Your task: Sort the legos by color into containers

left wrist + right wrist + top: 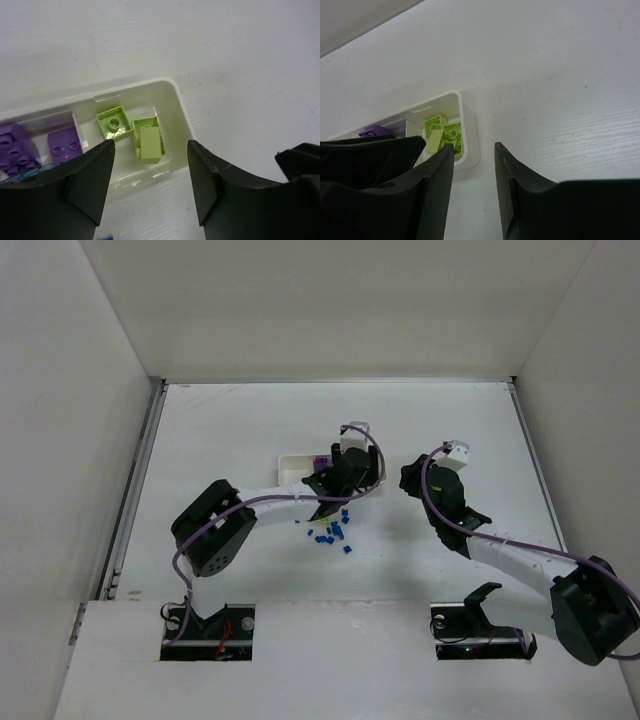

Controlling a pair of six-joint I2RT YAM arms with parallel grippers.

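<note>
Progress: two colours in, one out

In the tray's (177,107) end compartment lie lime-green bricks (132,132); purple blocks (30,145) sit in the next. Blue pieces (332,532) are scattered on the table (230,420) just outside the tray's near side, so that colour seems left to do. The left gripper (150,150) hovers over the green compartment, the right gripper (473,150) just beyond the tray's end; both are partly open, holding nothing. The top view best shows the blue scatter; the wrist views best show inside the tray.

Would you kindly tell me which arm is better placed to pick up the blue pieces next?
Left, probably: its open gripper hangs over the tray, right beside the blue pieces; the right gripper sits farther off.
</note>
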